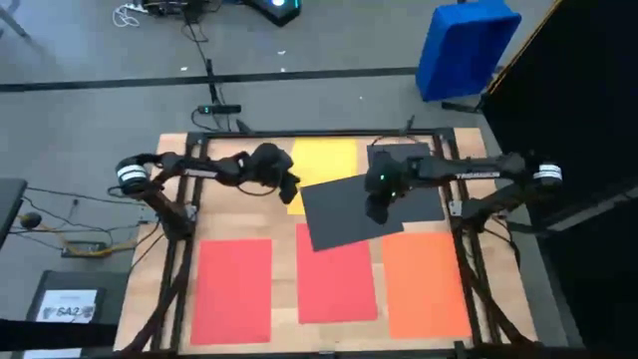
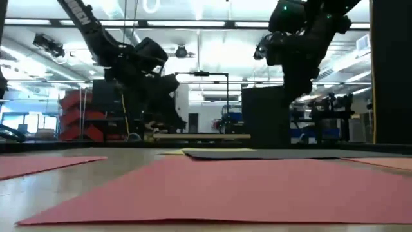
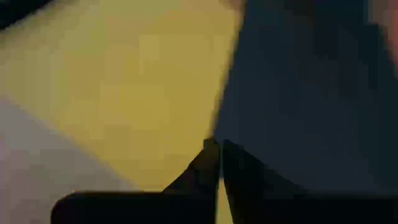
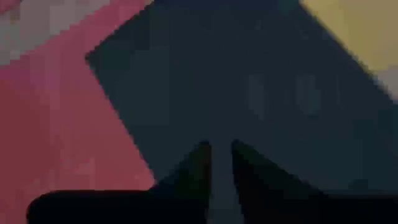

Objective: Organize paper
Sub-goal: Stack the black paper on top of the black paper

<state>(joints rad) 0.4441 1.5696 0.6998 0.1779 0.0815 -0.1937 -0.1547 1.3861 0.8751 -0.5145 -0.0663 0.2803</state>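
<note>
Several sheets of paper lie flat on the wooden table. A yellow sheet (image 1: 324,160) is at the far middle. A dark grey sheet (image 1: 349,214) lies askew, overlapping the yellow one and the middle red sheet (image 1: 336,289). Another red sheet (image 1: 234,291) and an orange one (image 1: 426,284) lie near the front. My left gripper (image 1: 292,191) is shut above the line where the yellow sheet (image 3: 124,87) meets the dark sheet (image 3: 298,106). My right gripper (image 1: 379,212) hangs over the dark sheet (image 4: 249,93), its fingertips a narrow gap apart with nothing between them.
A second dark patch (image 1: 409,165) lies straight at the far right, under the right arm. A blue bin (image 1: 465,45) stands on the floor beyond the table's far right corner. A labelled dark box (image 1: 68,304) sits on the floor to the left. The table's metal frame (image 1: 179,249) runs along its sides.
</note>
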